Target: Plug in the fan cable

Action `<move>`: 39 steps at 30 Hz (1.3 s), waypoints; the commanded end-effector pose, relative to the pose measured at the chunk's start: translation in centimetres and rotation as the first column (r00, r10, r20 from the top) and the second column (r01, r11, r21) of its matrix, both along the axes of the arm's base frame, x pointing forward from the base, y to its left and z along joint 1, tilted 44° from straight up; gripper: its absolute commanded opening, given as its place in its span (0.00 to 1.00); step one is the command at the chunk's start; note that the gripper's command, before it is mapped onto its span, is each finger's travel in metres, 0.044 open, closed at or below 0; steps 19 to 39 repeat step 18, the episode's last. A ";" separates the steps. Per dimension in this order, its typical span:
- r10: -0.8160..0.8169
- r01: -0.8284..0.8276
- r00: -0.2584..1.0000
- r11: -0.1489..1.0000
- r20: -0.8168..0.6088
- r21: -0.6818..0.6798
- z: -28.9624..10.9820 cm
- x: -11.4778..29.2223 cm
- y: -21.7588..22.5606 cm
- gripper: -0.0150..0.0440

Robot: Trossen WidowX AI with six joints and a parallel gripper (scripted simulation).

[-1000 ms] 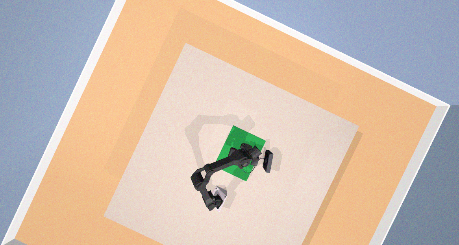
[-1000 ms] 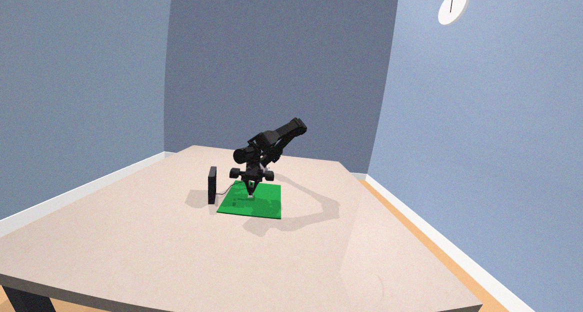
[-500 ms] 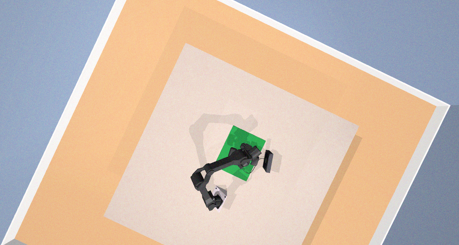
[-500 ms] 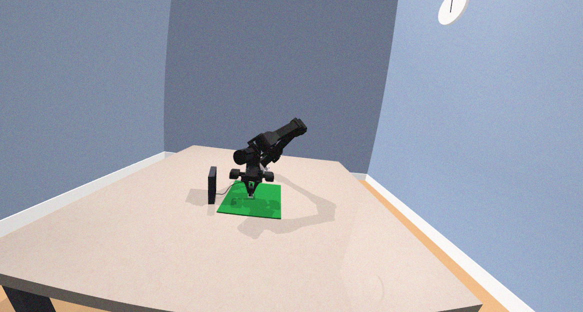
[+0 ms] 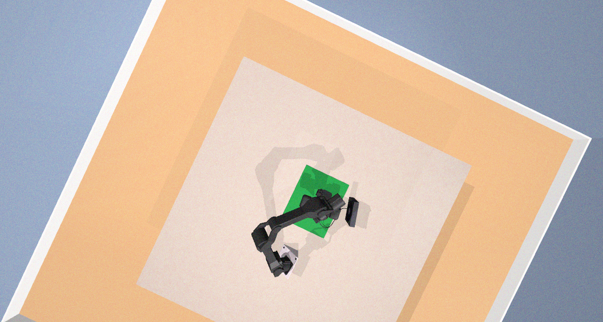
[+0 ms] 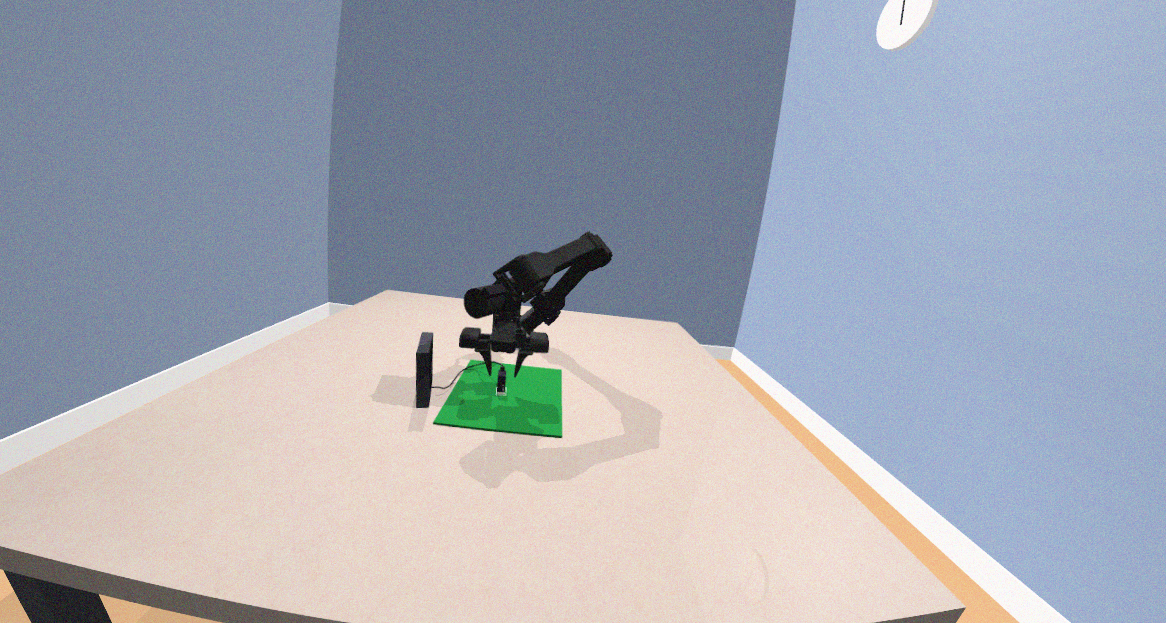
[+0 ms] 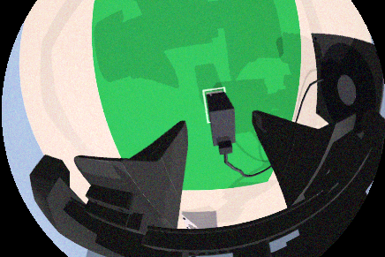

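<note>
Gripper open, jaws spread to a moderate width with a fingertip on either side of the plug and a visible gap to each; nothing held. The plug stands upright in the white-outlined fan header on the green board, its thin cable trailing off to the fan, which stands on edge on the table just left of the board. In the exterior view the fingertips hang just above the board, flanking the plug's top.
</note>
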State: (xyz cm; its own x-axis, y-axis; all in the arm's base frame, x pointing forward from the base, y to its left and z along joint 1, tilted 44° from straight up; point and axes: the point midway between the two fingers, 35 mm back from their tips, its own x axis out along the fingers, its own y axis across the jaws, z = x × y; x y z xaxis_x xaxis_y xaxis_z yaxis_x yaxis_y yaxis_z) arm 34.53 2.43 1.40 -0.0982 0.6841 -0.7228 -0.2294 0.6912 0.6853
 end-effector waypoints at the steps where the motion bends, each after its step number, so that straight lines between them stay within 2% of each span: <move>1: -0.005 0.005 1.000 1.000 0.016 -0.006 2.2 0.5 -2.2 0.69; 7: -0.005 0.005 1.000 1.000 0.017 -0.007 2.6 1.1 -1.9 0.69; 17: -0.005 0.005 1.000 1.000 0.020 -0.002 8.3 7.7 5.0 0.69; 39: -0.005 0.005 1.000 1.000 0.020 -0.001 8.4 7.8 5.2 0.69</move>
